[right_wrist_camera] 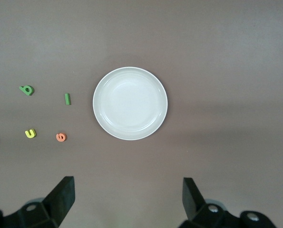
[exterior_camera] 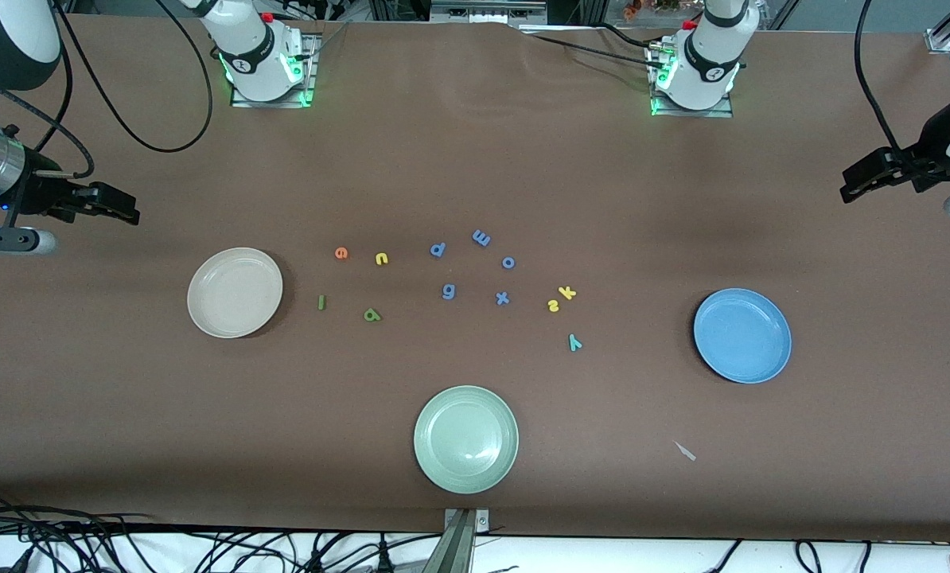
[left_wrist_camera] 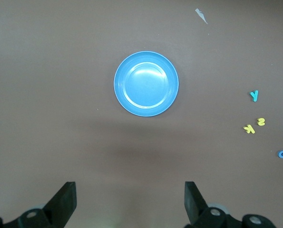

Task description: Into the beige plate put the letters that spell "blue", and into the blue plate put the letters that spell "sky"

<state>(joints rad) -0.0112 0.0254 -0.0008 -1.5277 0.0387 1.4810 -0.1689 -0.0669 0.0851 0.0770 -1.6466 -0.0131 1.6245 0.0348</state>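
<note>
a brown worktop (exterior_camera: 475,159) carries three round plates. the beige plate (exterior_camera: 235,292) sits toward the right arm's end, the blue plate (exterior_camera: 742,335) toward the left arm's end, and a pale green plate (exterior_camera: 465,438) lies by the worktop's edge nearest the front camera; all three are bare. the left tool (exterior_camera: 855,187) hangs over the left arm's end, jaws wide and holding nothing; the right tool (exterior_camera: 125,208) hangs likewise over the right arm's end. mid-worktop, near the beige plate, lie the orange e (exterior_camera: 341,253), yellow u (exterior_camera: 381,259), green l (exterior_camera: 321,302) and green b (exterior_camera: 372,315). five blue letters (exterior_camera: 475,267) fill the centre. toward the blue plate lie yellow s (exterior_camera: 554,305) just beside yellow k (exterior_camera: 568,293), and teal y (exterior_camera: 575,342).
</note>
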